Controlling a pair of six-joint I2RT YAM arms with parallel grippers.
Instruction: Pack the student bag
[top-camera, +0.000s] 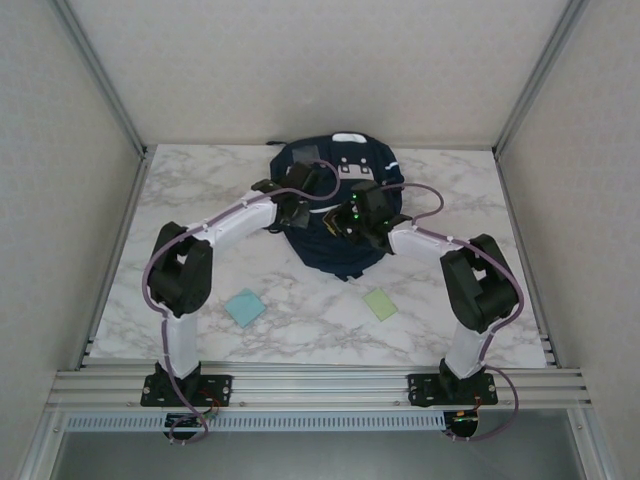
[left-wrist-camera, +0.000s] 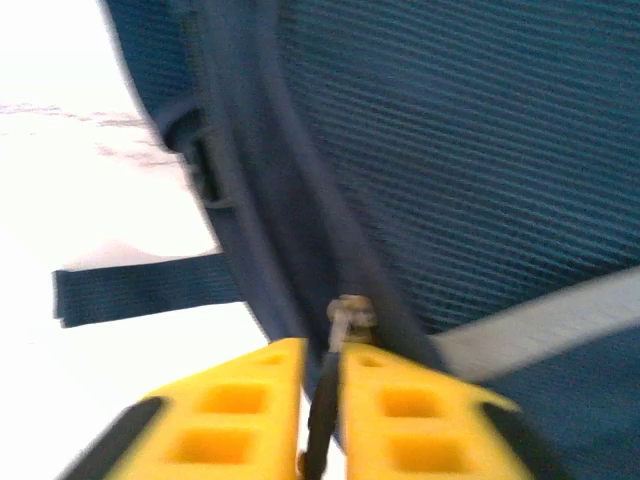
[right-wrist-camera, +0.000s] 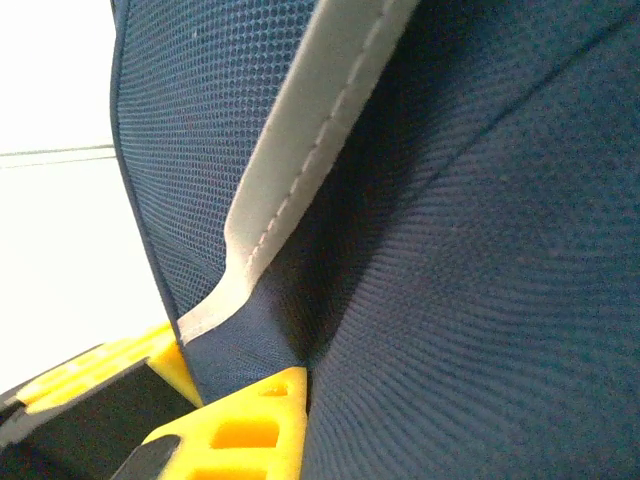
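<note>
While the student bag (top-camera: 330, 250) sits at the far middle of the table (top-camera: 200, 180), packing looks unstarted: a blue square (top-camera: 244, 307) and a green square (top-camera: 380, 303) lie outside it. The left pincer (left-wrist-camera: 322, 350) is narrow around the zipper pull (left-wrist-camera: 346, 315), grip uncertain. The right pincer (right-wrist-camera: 232, 362) pinches bag fabric.

No readable text, brand, number or sign anywhere. White patch (top-camera: 348, 137) and grey patch (top-camera: 305, 152) on student bag (top-camera: 335, 255): too small to make out any print. Grey stripe (right-wrist-camera: 300, 150) seen close in right wrist view: plain stitching, no lettering legible.
</note>
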